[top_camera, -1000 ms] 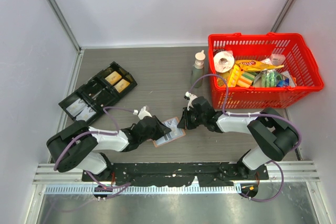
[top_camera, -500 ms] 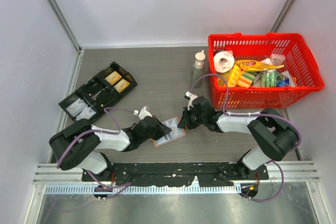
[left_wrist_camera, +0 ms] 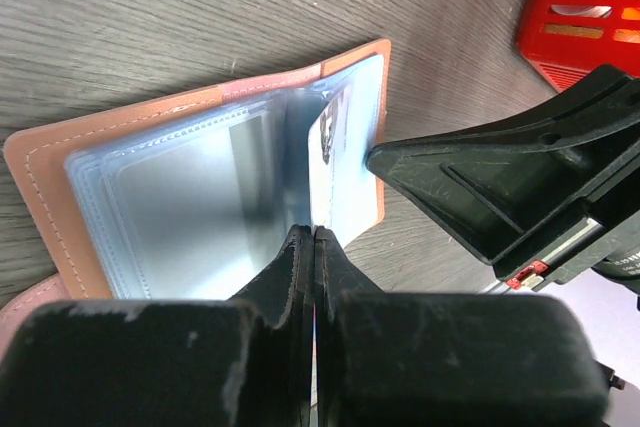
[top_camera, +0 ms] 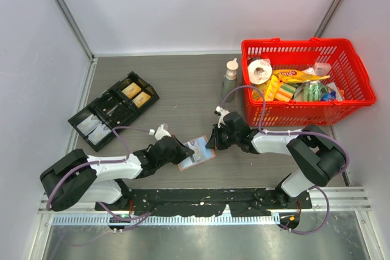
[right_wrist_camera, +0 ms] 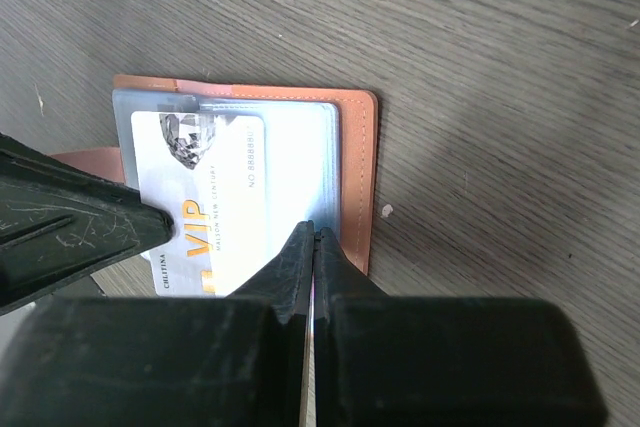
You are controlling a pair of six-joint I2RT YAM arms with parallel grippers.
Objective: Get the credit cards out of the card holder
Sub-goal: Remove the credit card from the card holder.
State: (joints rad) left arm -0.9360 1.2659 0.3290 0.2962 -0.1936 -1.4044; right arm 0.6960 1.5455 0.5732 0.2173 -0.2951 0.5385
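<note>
**Step in hand:** extraction of the first card. The card holder (top_camera: 198,156) lies open on the table at the lower centre of the overhead frame, between your two grippers.

**Right gripper (right_wrist_camera: 313,239):** its fingers are pressed fully together on the near edge of the clear sleeves, pinning the holder down.

**Left gripper (left_wrist_camera: 308,239):** it is likewise closed to a hairline, nipping the edge of a thin leaf that stands up from the sleeves. This leaf carries the printed credit card (right_wrist_camera: 200,202). You cannot tell from these views whether the pinch has the card alone or card and sleeve together.

**Next move, as judged:** draw your left gripper back toward the lower left while the right holds the holder in place. The card must slide from its pocket without dragging the holder. If the sleeve is caught in the pinch, the whole holder may lift.

**Change against the frame one second back:**
- The left arm's rear links have swung out toward the lower left corner.
- The left gripper sits slightly further left.
- A blue-grey leaf is raised where the card lay flat.
- The right arm shows no change.
</note>
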